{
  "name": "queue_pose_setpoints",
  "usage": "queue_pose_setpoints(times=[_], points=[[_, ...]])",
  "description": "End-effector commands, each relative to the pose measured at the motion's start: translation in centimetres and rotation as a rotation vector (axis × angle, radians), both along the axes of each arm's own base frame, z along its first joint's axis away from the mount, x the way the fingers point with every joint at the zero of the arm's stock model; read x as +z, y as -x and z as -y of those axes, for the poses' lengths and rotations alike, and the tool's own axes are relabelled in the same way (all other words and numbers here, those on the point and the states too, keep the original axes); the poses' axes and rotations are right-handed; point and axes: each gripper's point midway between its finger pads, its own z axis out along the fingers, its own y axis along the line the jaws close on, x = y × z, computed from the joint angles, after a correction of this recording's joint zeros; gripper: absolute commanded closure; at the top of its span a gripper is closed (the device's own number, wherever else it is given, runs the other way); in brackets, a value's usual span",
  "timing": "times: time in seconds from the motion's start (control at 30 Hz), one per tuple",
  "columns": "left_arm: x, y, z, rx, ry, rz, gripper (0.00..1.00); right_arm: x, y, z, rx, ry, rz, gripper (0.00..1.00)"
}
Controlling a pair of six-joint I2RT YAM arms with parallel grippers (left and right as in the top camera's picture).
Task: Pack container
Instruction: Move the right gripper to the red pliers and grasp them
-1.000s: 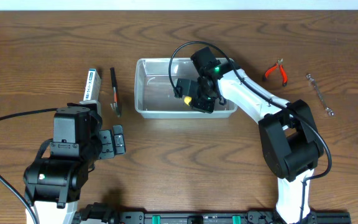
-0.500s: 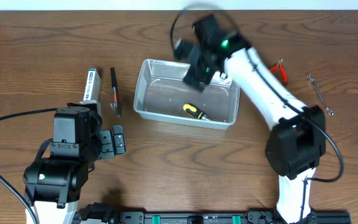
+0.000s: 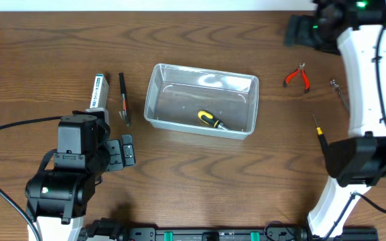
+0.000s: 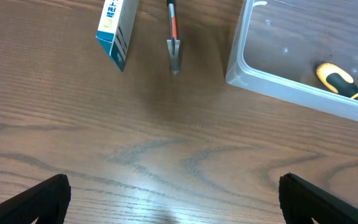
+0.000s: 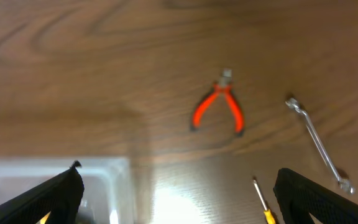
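The clear plastic container (image 3: 200, 68) sits mid-table with a yellow-and-black screwdriver (image 3: 211, 120) lying inside it. My right gripper (image 3: 299, 32) hangs open and empty high over the table's back right, away from the container. In its wrist view the right gripper (image 5: 179, 196) looks down on the container's corner (image 5: 104, 168) and red pliers (image 5: 217, 109). My left gripper (image 3: 122, 152) rests open and empty near the front left. In the left wrist view, the left gripper (image 4: 176, 199) is over bare wood, short of the container (image 4: 241, 62) and the screwdriver (image 4: 339, 81).
Red pliers (image 3: 297, 77), a metal wrench (image 3: 338, 94) and a thin yellow-handled screwdriver (image 3: 319, 128) lie right of the container. A blue-and-white box (image 3: 98, 92) and a black-and-red tool (image 3: 123, 99) lie to its left, both in the left wrist view too: box (image 4: 118, 28), tool (image 4: 173, 37).
My right gripper let go of the yellow-and-black screwdriver inside the container, opened, then lifted and swung out to the back right. The container shifted slightly. The left arm stayed still.
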Motion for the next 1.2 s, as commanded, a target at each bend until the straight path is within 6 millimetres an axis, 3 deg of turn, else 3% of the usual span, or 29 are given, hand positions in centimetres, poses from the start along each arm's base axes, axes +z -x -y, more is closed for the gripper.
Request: queue_pose_setpoints(times=[0.0,0.3,0.5,0.63,1.17], points=[[0.6,-0.2,-0.3,0.012,-0.007,0.016,0.02,-3.4,0.0,1.8,-0.121,-0.060,-0.063,0.01],[0.6,-0.1,-0.3,0.012,-0.007,0.016,0.02,-11.9,-0.2,4.7,-0.016,0.002,-0.159,0.01],[0.5,-0.1,-0.3,0.012,-0.007,0.013,0.02,-16.1,-0.1,5.7,0.140,0.051,-0.238,0.01],[0.5,0.0,-0.3,0.012,-0.008,0.007,0.02,-18.0,0.1,6.3,0.213,0.071,-0.279,0.01],[0.4,0.1,-0.3,0.012,-0.008,0.004,0.02,-22.8,-0.4,6.6,0.409,0.116,-0.319,0.05]])
